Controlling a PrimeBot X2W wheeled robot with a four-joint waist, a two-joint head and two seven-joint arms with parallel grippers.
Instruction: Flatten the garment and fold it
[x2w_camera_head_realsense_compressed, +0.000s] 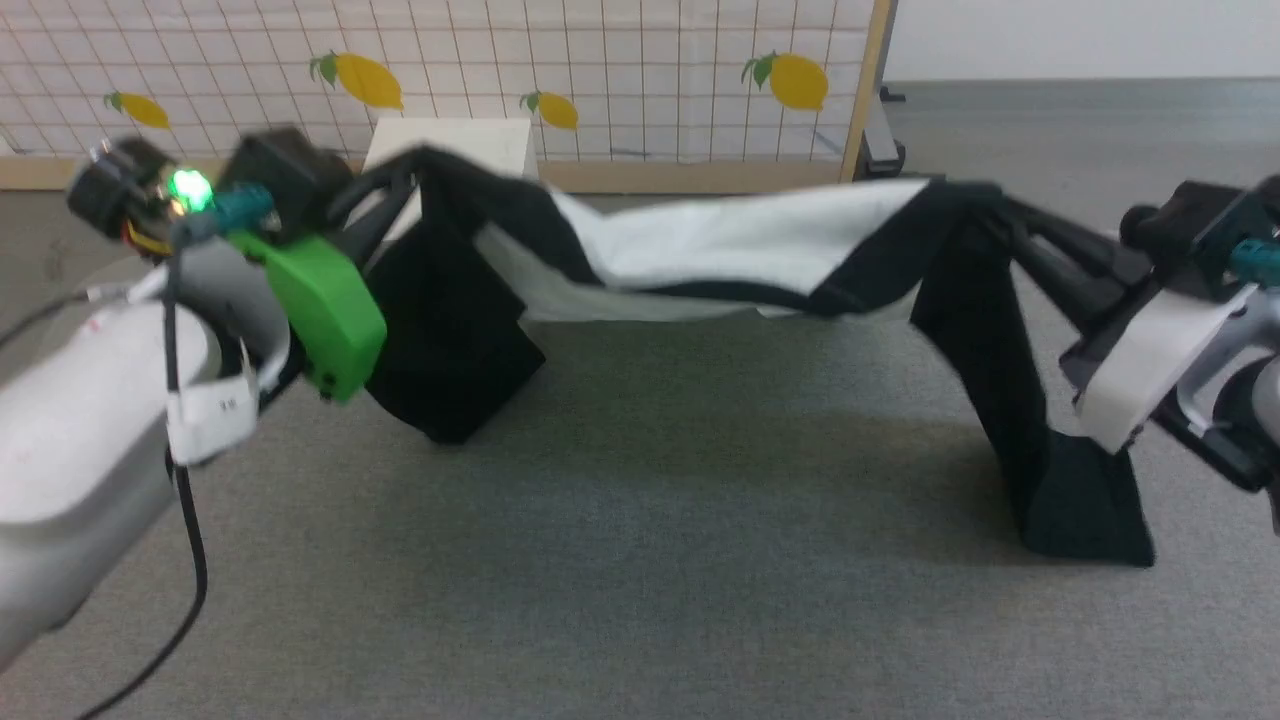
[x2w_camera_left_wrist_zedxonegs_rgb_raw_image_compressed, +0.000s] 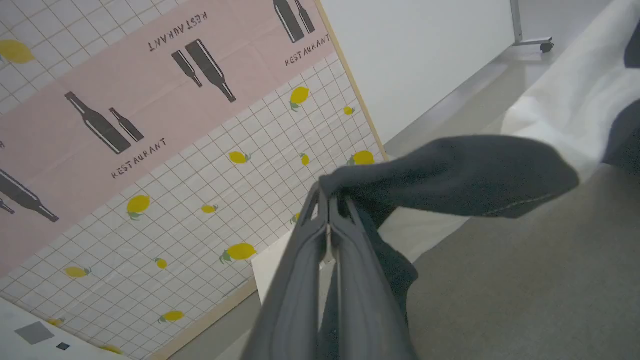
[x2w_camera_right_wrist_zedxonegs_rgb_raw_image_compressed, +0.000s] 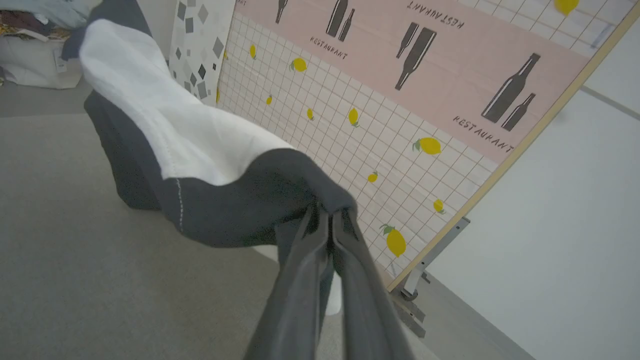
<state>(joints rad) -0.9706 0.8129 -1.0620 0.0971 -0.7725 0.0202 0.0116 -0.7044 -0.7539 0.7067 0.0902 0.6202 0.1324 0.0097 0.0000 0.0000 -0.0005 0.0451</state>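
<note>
Soft, even indoor light; the garment (x2w_camera_head_realsense_compressed: 720, 240) casts a faint shadow; head view slightly blurred.

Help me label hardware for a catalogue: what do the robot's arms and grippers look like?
Left arm: pale grey forearm, a black cable along it, a white tag, a bright green wrist cover, a lit green lamp. Right arm: white and black at the wrist. Both carry a teal connector. Left gripper and right gripper: two long dark grey fingers.

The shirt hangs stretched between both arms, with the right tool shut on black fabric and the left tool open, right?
No. The left tool is also shut on the shirt, pinching black fabric; the left wrist view shows it. The rest is right.
</note>
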